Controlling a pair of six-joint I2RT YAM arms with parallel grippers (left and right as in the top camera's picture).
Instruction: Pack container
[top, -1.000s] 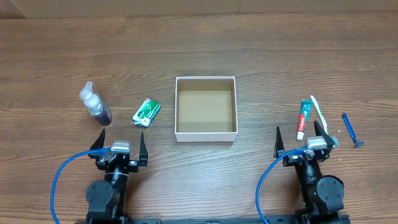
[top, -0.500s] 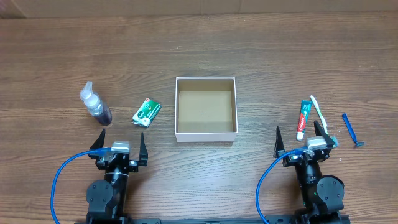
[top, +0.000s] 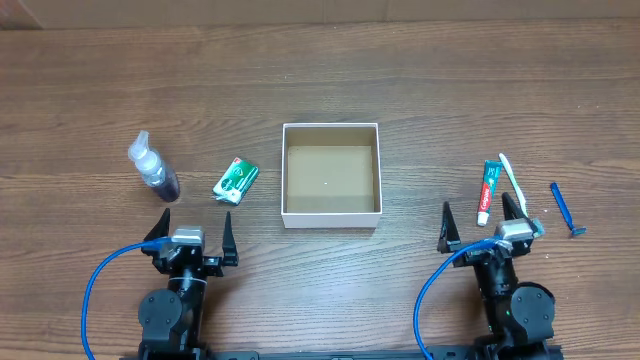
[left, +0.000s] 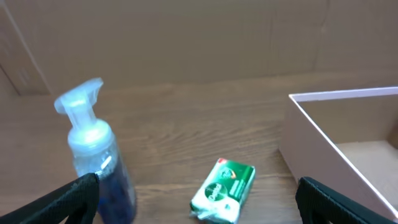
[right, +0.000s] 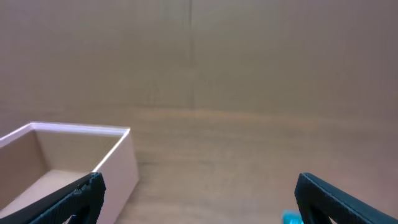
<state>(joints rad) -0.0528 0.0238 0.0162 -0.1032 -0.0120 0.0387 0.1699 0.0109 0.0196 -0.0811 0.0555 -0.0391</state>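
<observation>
Wooden table (top: 400, 80), left end effector (top: 196, 220) wide open, right end effector (right: 200, 198) too

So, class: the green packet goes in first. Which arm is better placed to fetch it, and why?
Left. The green packet lies left of the container, just ahead of the left arm, jaws open. The right arm sits beyond the container, by the toothpaste.

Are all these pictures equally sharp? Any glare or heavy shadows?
Overhead view: sharp and evenly lit, with no glare and no harsh shadow around the container. Left wrist view: softer, and the spray bottle close to the lens is slightly blurred. Right wrist view: dimmer and hazy, with a blue-green smear at the bottom edge too blurred to identify.
</observation>
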